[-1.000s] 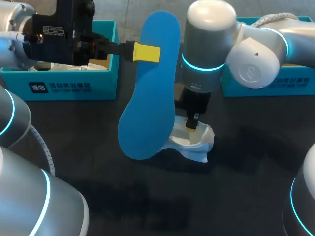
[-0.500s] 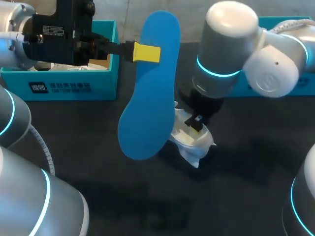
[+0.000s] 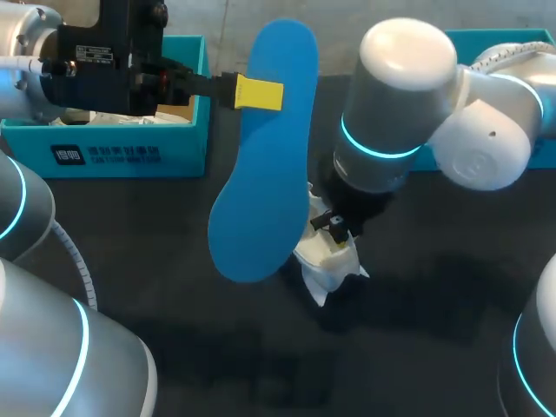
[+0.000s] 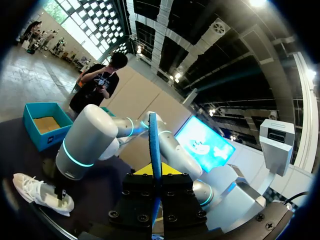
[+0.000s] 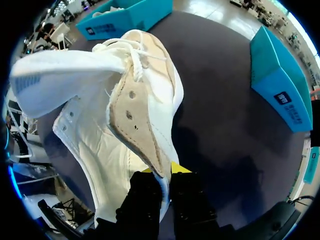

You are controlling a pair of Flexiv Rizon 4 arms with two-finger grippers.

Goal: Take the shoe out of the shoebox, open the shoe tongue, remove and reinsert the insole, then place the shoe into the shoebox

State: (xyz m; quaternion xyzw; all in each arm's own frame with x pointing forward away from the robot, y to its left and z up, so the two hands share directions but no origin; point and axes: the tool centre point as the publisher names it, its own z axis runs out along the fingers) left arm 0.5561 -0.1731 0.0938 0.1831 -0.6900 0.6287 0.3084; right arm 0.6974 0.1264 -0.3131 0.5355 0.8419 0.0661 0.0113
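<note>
Dark tabletop, teal shoebox at rear left. White shoe at centre, tilted; right gripper fingers pinch its eyelet edge. Blue insole held up well above the table, left gripper fingers clamped on it. Reinsertion: likely best to steady shoe with opening up, feed insole toe-first.

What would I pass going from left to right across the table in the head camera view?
Teal shoebox → blue insole → white shoe → second teal box.
</note>
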